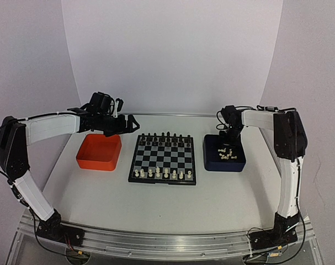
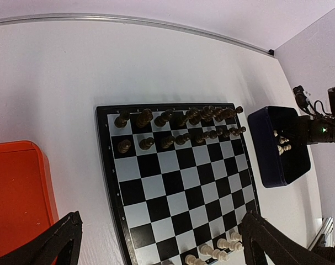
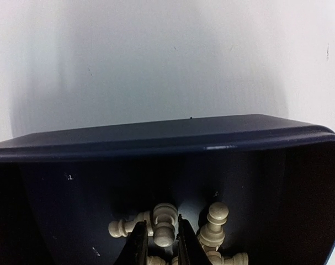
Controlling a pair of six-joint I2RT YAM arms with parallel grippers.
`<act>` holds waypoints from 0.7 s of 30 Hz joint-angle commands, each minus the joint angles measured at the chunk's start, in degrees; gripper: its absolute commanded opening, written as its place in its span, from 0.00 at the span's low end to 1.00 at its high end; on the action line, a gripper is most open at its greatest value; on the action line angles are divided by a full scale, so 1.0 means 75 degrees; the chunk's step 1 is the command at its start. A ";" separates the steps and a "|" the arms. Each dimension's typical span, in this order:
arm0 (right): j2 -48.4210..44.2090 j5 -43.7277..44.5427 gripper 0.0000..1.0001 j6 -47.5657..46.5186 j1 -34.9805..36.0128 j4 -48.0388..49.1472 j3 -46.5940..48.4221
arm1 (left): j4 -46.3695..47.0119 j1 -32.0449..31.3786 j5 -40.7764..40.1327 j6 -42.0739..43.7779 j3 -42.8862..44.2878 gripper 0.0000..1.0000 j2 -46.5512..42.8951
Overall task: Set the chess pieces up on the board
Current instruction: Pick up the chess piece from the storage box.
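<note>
Right gripper (image 3: 160, 232) is reaching down into the dark blue tray (image 3: 156, 138) — its fingers (image 3: 137, 245) are pinching one cream piece (image 3: 164, 237), with other chess pieces (image 3: 212, 223) lying loose beside it. Left gripper (image 1: 129, 126) is hanging wide open, above the gap between orange tray (image 1: 99, 152) and board (image 1: 163, 159). Cream row (image 1: 161, 173) is standing along the board's near edge — black figures (image 1: 166, 138) are filling the two far rows.

The right gripper (image 3: 160, 243) hung inside the dark blue tray (image 3: 156, 141), its fingertips (image 3: 141, 238) clamped on either side of one cream-white chess piece (image 3: 164, 234). Other cream-white pieces (image 3: 214, 226) lay tumbled just left and right of it. The white table (image 3: 156, 55) stretched beyond the tray's far wall.
</note>
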 commanded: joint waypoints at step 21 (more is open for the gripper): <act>-0.1407 0.0156 0.00 -0.0663 -0.0027 -0.0075 -0.0138 | 0.0227 0.0008 -0.0064 -0.0057 -0.0139 1.00 -0.0419</act>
